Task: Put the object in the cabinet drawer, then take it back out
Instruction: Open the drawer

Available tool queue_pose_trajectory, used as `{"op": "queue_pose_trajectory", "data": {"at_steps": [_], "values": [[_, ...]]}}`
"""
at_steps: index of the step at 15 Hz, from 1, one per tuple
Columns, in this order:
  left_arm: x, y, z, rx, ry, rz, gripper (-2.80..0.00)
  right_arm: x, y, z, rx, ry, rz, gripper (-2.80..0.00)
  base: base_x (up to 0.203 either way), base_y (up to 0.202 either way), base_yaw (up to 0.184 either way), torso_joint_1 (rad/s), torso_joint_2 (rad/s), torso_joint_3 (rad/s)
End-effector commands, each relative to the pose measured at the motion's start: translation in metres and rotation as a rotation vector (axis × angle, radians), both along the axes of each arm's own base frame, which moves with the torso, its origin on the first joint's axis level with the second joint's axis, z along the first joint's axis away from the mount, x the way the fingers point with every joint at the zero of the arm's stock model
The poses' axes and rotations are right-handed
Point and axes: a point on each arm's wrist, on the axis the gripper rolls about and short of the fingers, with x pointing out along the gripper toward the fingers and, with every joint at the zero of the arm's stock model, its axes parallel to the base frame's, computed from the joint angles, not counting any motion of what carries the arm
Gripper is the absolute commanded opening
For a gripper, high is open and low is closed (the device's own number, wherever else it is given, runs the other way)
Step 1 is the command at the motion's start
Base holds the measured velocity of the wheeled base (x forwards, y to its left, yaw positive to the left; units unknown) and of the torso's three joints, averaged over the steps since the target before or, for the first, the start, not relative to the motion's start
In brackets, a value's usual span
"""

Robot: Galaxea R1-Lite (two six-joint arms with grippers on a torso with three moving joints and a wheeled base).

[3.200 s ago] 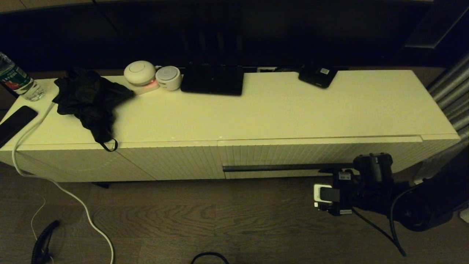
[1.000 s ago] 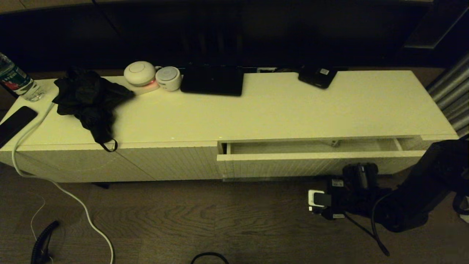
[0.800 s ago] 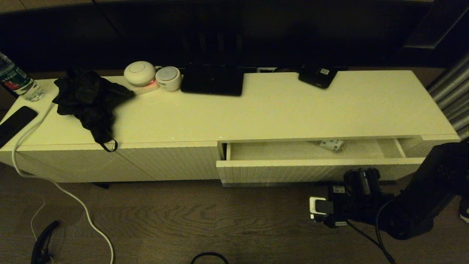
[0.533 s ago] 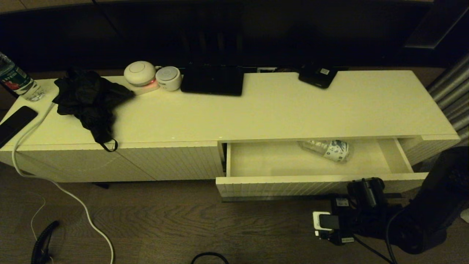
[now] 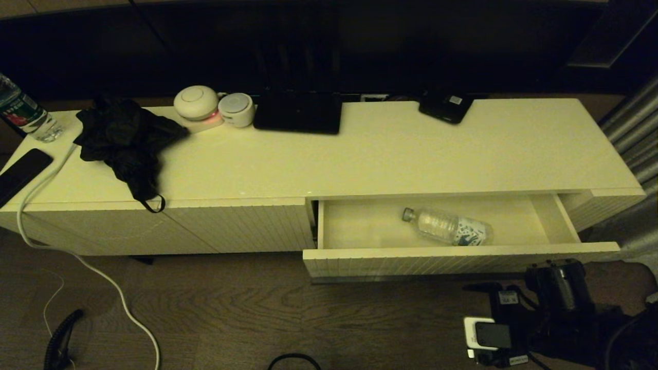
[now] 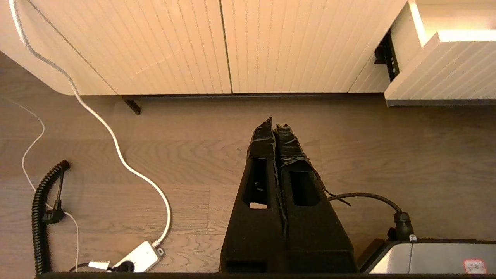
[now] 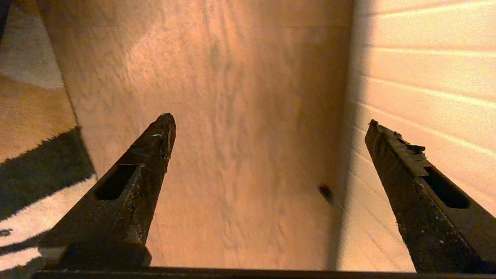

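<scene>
The cabinet drawer (image 5: 452, 252) is pulled out wide from the cabinet (image 5: 360, 154), and the water bottle (image 5: 446, 226) lies flat on its side inside, near the middle of the pale floor. Its long axis runs nearly along the drawer's width, with the grey cap (image 5: 407, 214) pointing to about 10 o'clock and the fat bottom end to about 4 o'clock. The right pincer (image 7: 267, 128) is low in front of the drawer, off to the right, and its two fingers (image 7: 155, 139) stand wide apart with nothing between them. From the right arm's black wrist, seen in the head view, the bottle lies up at about 11 o'clock, over the drawer's front wall. The left pincer (image 6: 276, 130) is parked low over the floor on the left side, its fingers pressed together and holding nothing. The right arm is much nearer, so it looks like the one to reach in. It would likely need to rise over the front wall and come down across the bottle's middle, fingers set crossways to the long side.
</scene>
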Motion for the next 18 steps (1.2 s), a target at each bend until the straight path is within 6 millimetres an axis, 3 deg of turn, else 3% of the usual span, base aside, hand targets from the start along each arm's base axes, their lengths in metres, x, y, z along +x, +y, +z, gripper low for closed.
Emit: {"op": "queue_pose_trajectory", "data": {"at_steps": [1, 5, 10, 12, 18], "values": [[0.0, 0.0, 0.0, 0.0, 0.0, 0.0, -2.8, -0.03, -0.007, 0.036, 0.025, -0.126, 0.005, -2.8, 0.0, 0.0, 0.0, 0.0, 0.0, 0.0], [0.0, 0.0, -0.001, 0.0, 0.001, 0.0, -2.8, -0.072, -0.02, 0.082, 0.03, -0.203, -0.025, -2.8, 0.0, 0.0, 0.0, 0.0, 0.0, 0.0], [0.0, 0.0, 0.0, 0.0, 0.0, 0.0, -2.8, -0.074, -0.023, 0.156, 0.026, -0.176, -0.2, -2.8, 0.0, 0.0, 0.0, 0.0, 0.0, 0.0], [0.0, 0.0, 0.0, 0.0, -0.001, 0.0, -2.8, -0.056, -0.019, 0.161, 0.014, -0.127, -0.287, -2.8, 0.0, 0.0, 0.0, 0.0, 0.0, 0.0], [0.0, 0.0, -0.001, 0.0, 0.001, 0.0, -2.8, 0.018, 0.006, 0.148, 0.016, -0.03, -0.395, -2.8, 0.0, 0.0, 0.0, 0.0, 0.0, 0.0]]}}
